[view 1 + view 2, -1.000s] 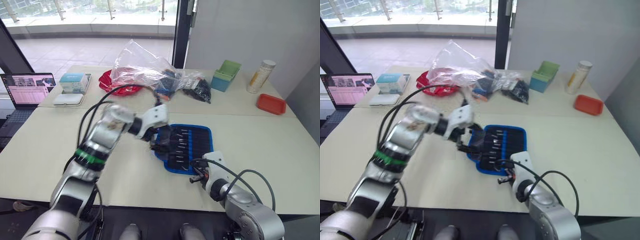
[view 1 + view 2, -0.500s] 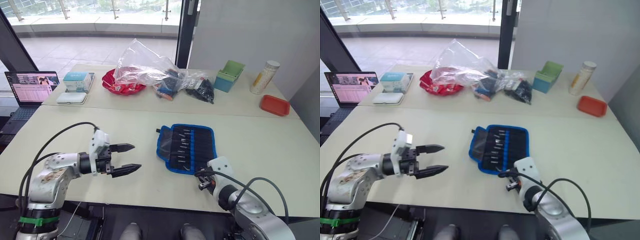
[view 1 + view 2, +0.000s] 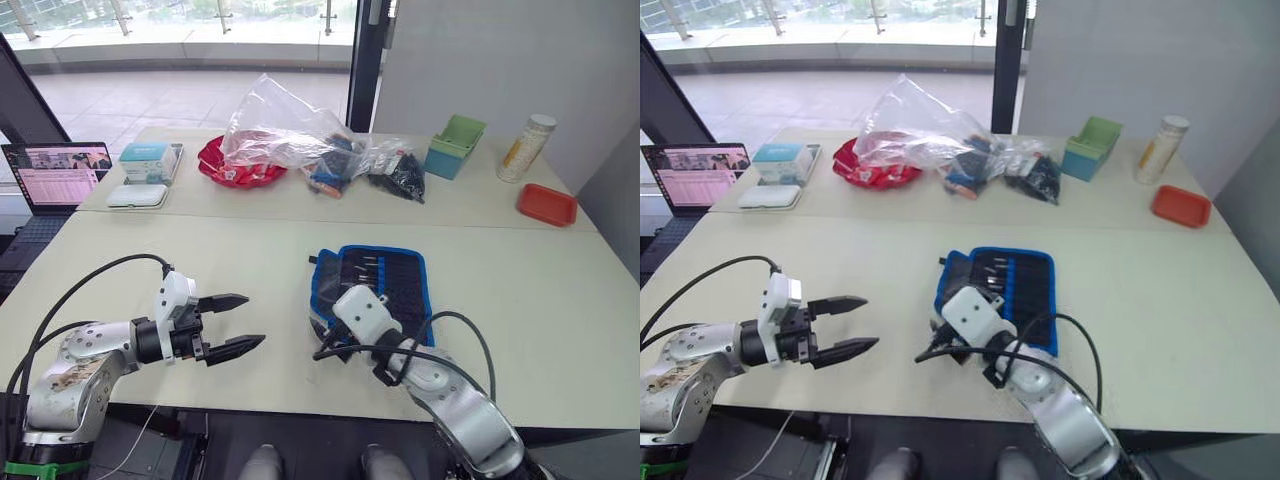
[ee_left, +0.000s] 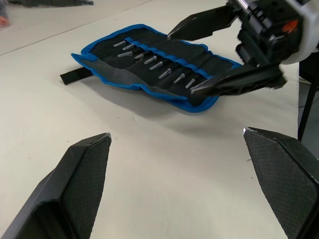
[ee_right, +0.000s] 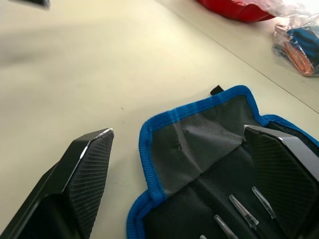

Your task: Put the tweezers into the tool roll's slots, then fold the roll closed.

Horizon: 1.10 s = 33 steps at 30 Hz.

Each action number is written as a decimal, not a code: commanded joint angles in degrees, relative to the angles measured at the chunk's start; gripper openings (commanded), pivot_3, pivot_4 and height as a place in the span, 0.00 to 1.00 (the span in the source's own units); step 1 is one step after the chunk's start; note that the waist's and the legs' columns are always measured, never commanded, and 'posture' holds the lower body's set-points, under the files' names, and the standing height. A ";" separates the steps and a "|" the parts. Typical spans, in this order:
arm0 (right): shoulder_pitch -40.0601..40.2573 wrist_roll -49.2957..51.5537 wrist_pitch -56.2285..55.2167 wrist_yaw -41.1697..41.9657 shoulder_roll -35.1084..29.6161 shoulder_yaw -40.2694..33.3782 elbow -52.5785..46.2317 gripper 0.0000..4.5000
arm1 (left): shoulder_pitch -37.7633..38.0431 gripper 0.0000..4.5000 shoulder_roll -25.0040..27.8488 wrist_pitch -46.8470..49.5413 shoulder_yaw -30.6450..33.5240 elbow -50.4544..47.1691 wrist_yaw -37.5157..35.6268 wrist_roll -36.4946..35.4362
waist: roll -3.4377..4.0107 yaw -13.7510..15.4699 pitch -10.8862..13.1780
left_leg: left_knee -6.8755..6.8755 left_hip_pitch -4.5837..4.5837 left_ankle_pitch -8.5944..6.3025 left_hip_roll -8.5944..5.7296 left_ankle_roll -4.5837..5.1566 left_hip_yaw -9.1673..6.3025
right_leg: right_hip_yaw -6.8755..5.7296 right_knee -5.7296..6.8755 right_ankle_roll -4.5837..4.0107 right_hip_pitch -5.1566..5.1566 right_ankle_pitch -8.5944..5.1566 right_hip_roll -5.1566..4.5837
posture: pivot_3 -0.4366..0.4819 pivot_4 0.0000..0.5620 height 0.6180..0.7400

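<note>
The tool roll (image 3: 400, 282) lies unrolled on the near table, black with a blue border; its left flap (image 5: 199, 144) is partly folded over. Several tweezers (image 4: 149, 59) sit in the slots (image 3: 365, 285), only their metal tips showing. My right gripper (image 4: 180, 63) is open at the roll's near-left corner, one finger over the fabric and one beside the blue edge, holding nothing. My left gripper (image 3: 255, 319) hovers open and empty over bare table, well left of the roll. The roll's thin strap (image 4: 72, 77) trails from its far-left corner.
On the far table lie a clear plastic bag (image 3: 290, 135) over a red bowl (image 3: 235, 170), a laptop (image 3: 55, 175), a white case (image 3: 137, 196), a green box (image 3: 453, 145), a bottle (image 3: 526, 147) and a red tray (image 3: 546, 204). The table's front edge (image 3: 300, 405) is close.
My left gripper has drawn back from the roll's left edge to the near left. My right gripper has swung from the roll's near right to its near-left corner and opened.
</note>
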 commanded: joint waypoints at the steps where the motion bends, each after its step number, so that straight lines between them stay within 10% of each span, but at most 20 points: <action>1: -1.24 -4.97 -1.07 -1.79 1.79 2.26 2.73 0.99 | 0.06 1.00 1.27 -0.73 1.19 -1.95 0.68 -1.80 | 0.00 -0.08 0.00 | -0.02 -0.05 0.00 0.01 0.00 -0.01 | 0.00 0.05 0.00 -0.10 0.00 0.00 | 0.48 0.27 1.00; 5: -1.21 -7.00 -1.81 -1.92 4.07 2.09 3.80 0.94 | -0.83 1.00 1.85 -0.64 0.72 -1.70 1.75 -2.09 | 0.00 -0.29 0.00 | -0.01 -0.16 0.00 0.03 0.00 0.00 | 0.00 0.21 -0.01 -0.28 0.01 0.03 | 0.48 0.27 1.00; 17: -0.52 -8.35 -5.87 -0.42 6.02 0.04 6.10 0.05 | -4.28 1.00 2.29 0.99 -2.10 -0.42 4.72 -2.15 | 0.00 -0.28 0.00 | 0.01 -0.14 0.01 0.02 -0.01 -0.01 | 0.00 0.43 -0.01 -0.33 0.01 0.02 | 0.48 0.27 1.00; 33: 14.37 8.85 -24.33 24.37 -13.91 -14.43 -2.26 0.02 | -25.69 1.00 -0.01 -29.10 -15.97 34.21 -12.22 12.74 | -0.11 0.01 0.08 | 0.13 -0.19 0.01 -0.03 -0.01 -0.01 | -0.03 0.37 -0.01 -0.27 0.00 0.04 | 0.48 0.27 1.00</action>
